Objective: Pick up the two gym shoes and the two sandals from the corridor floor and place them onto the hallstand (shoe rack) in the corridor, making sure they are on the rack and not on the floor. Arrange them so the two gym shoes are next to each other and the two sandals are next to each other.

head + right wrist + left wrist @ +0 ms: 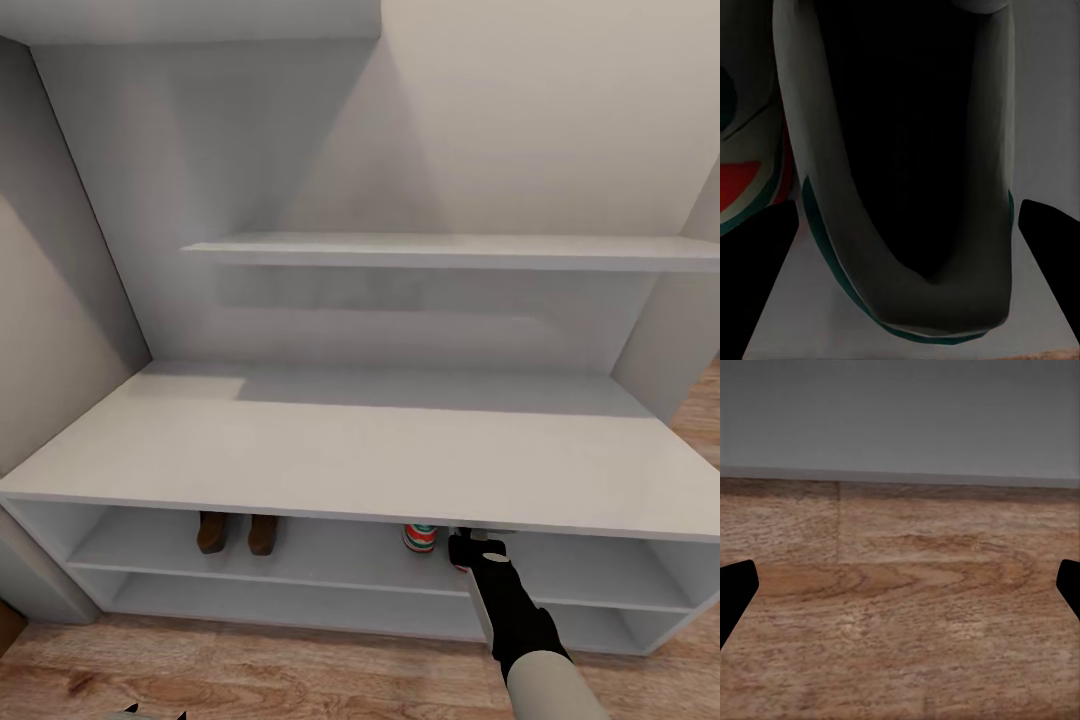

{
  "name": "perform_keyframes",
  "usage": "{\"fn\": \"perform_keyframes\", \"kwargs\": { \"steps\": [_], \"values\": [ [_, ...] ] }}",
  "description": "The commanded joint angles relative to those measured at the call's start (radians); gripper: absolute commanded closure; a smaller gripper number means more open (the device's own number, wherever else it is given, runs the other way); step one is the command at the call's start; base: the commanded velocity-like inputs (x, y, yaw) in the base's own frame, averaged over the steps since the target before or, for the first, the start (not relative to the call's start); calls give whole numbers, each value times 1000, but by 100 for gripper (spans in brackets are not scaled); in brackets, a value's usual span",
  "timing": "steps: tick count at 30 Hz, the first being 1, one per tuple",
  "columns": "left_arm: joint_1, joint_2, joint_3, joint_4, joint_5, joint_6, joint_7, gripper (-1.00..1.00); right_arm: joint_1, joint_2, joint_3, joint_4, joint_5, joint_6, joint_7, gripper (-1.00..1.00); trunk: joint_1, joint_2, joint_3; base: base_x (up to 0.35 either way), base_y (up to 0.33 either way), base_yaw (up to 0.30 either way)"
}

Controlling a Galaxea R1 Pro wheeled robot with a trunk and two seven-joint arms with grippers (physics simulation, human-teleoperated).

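Nearest the head camera is the right arm, a grey forearm and black wrist reaching forward and down to the upper open shelf of the hallstand (330, 450), where the right gripper (468, 548) sits at the shelf's front edge, partly under the bench top. How its fingers stand cannot be told from this view. Just beside it, on the same shelf, a gym shoe (420, 538) shows its red-orange heel patch with green trim, heel toward the camera. Further along that shelf, well apart from the shoe, the two sandals (237, 532) stand side by side, dark brown, with a clear gap between them. The lower shelf level runs beneath them, and the tall grey back panel carries a floating shelf (450, 250). Wood-plank corridor floor (300, 670) lies in front of the rack.

Left wrist view: the left gripper (900, 585) looks down on the corridor floor (900, 600), brown planks with swirling grain. Its two black fingertips (733, 589) show at opposite edges of the picture, spread wide, with nothing between them. A grey surface meets the floor beyond.

Right wrist view: the right gripper (907, 232) is very close to a second gym shoe (907, 300), whose dark opening and off-white collar with green edging lie between the black fingertips (754, 277). These are spread wide, and contact with the shoe cannot be told. The shoe rests on the pale shelf surface (787, 300), and just beside it is the first gym shoe (742, 180) with its red patch.
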Motion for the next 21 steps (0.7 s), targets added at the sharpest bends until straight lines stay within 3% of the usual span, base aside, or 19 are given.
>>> {"fn": "perform_keyframes", "kwargs": {
  "steps": [1,2,3,21],
  "values": [
    [-1,0,2,1,10,2,-10,-100,0,1,-3,16,-5,4,2,100,0,0,-1,0,0,0],
    [-1,0,2,1,10,2,-10,-100,0,1,-3,16,-5,4,2,100,0,0,-1,0,0,0],
    [-1,0,2,1,10,2,-10,-100,0,1,-3,16,-5,4,2,-100,0,0,-1,0,0,0],
    [-1,0,2,1,11,2,-10,-100,0,1,-3,16,-5,4,2,-100,0,0,-1,0,0,0]
  ]
}}
